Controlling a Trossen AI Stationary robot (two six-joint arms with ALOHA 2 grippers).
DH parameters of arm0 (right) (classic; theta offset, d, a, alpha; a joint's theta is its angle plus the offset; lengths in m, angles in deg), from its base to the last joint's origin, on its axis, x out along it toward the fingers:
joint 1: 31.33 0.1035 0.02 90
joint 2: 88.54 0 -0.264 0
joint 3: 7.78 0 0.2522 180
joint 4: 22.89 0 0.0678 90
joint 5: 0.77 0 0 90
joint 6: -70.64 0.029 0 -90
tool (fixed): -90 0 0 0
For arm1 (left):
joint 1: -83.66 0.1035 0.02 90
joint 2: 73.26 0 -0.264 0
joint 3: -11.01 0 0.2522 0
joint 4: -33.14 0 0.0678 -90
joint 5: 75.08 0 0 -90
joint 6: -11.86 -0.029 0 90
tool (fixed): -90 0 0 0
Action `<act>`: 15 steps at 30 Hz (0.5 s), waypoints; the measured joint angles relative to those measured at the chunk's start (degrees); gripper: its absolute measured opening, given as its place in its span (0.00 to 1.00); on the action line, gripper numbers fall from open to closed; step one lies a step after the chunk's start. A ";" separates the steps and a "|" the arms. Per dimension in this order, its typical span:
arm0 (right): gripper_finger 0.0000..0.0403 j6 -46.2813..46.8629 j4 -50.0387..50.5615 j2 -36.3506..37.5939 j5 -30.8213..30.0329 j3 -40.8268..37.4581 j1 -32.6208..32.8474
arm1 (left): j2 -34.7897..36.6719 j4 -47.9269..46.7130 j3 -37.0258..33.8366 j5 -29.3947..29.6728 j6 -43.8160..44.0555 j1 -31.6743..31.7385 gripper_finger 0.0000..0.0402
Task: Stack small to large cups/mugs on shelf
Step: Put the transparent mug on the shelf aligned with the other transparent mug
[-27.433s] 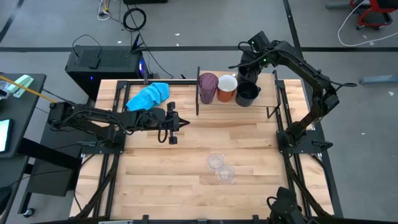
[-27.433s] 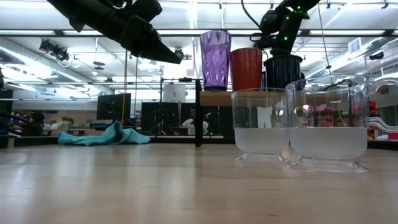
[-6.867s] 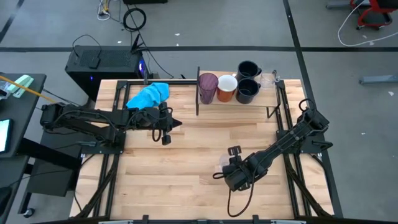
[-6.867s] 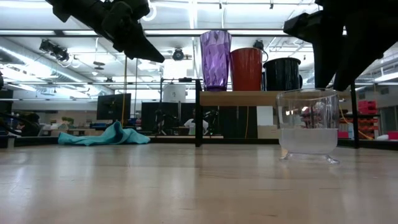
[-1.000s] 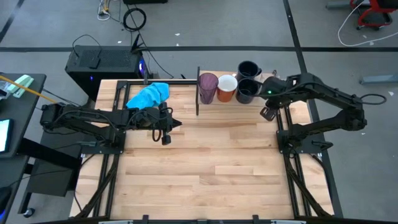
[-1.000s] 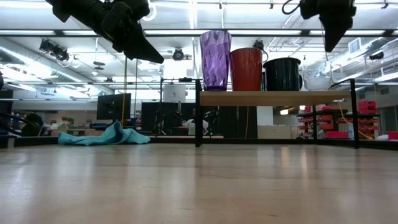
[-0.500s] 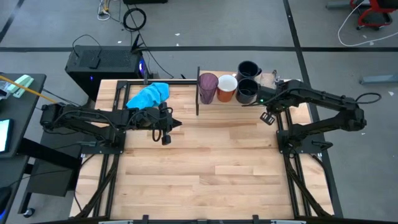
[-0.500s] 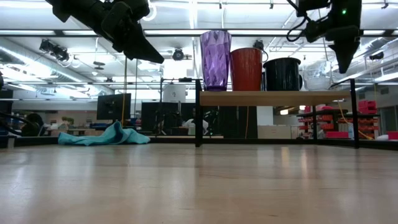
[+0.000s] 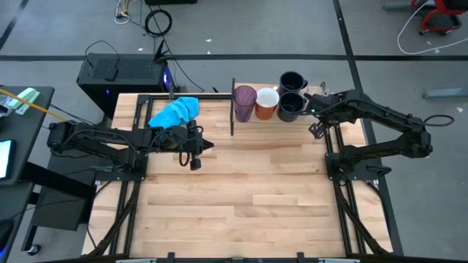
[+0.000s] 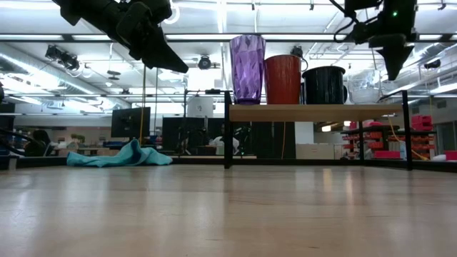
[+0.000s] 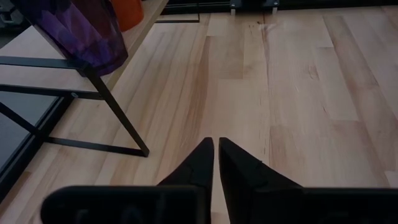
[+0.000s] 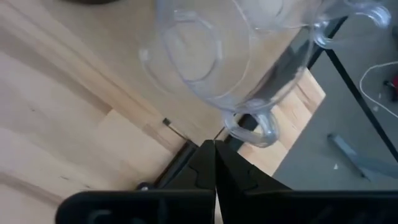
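Observation:
On the shelf (image 10: pixel 285 113) stand the purple tumbler (image 9: pixel 244 103), the orange mug (image 9: pixel 267 102), a black mug (image 9: pixel 290 107) and, behind it, a second black mug (image 9: pixel 292 80). Clear cups (image 12: pixel 205 50) with handles sit on the shelf's right end (image 9: pixel 316 93). My right gripper (image 12: pixel 214 155) is shut and points steeply down by that end, its tips close to one cup's handle (image 12: pixel 252 127) and apart from it. My left gripper (image 11: pixel 214 149) hangs shut over the table's left half (image 9: pixel 196 150), holding nothing.
A bright blue cloth (image 9: pixel 175 111) lies on the table's far left, left of the shelf's dark side panel (image 9: pixel 233 109). A black case (image 9: pixel 124 73) stands behind the table. Bare planks fill the near half of the table (image 9: pixel 241 204).
My right gripper has sunk a little beside the shelf's right end and tipped to point more steeply down. The clear cups have moved from the table to the shelf.

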 joint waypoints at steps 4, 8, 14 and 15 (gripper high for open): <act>0.02 0.16 -0.01 -0.11 -0.75 0.00 -1.38 | 0.00 0.00 0.00 0.00 0.00 0.02 0.07; 0.02 -1.47 -0.01 -0.12 -2.74 0.00 -2.57 | 0.00 0.00 0.00 0.00 0.02 0.01 0.06; 0.01 -1.14 0.00 -0.13 -4.31 0.00 -2.65 | 0.00 -0.02 0.00 0.00 0.02 0.00 0.08; 0.01 -0.88 0.00 -0.13 -4.50 0.00 -2.65 | 0.00 -0.02 0.00 0.00 0.00 0.00 0.08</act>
